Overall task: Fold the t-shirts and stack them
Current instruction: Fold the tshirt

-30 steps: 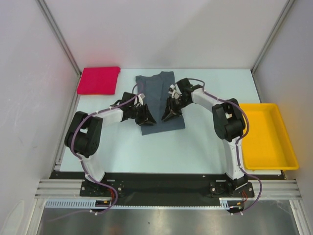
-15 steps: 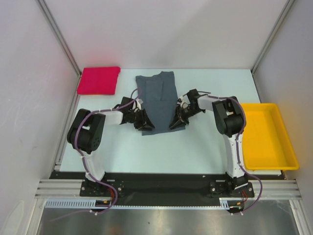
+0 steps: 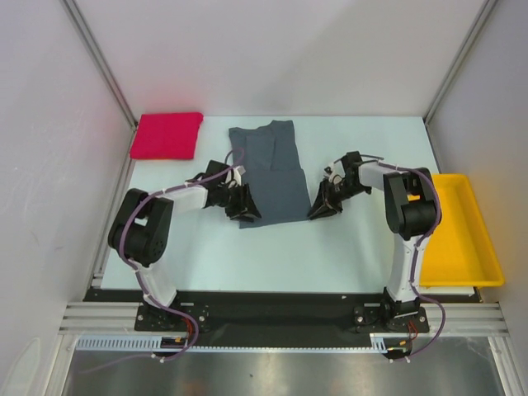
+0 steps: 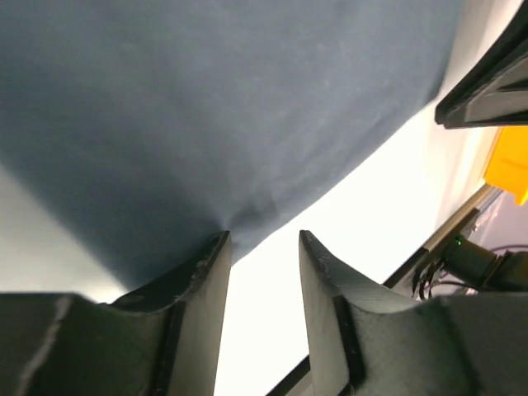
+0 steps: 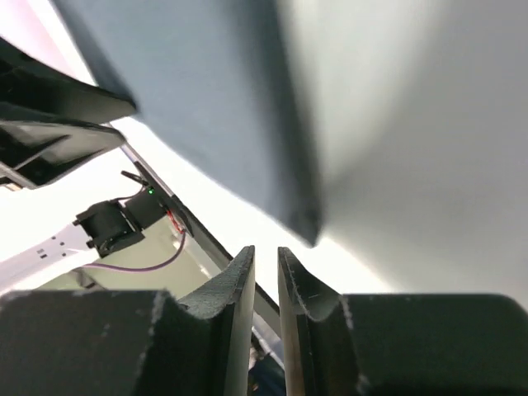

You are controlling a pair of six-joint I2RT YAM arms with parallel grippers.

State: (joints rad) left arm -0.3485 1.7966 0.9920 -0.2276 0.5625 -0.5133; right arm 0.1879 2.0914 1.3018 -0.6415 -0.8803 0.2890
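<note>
The grey t-shirt (image 3: 271,169) is spread on the desk (image 3: 346,247), seemingly part-folded; the red t-shirt (image 3: 167,135) is folded far left. The left gripper (image 3: 244,209) is held with jaws apart at the near hem, the right gripper (image 3: 320,208) with jaws narrowly apart, empty. Both hem corners must next be pinched.
</note>
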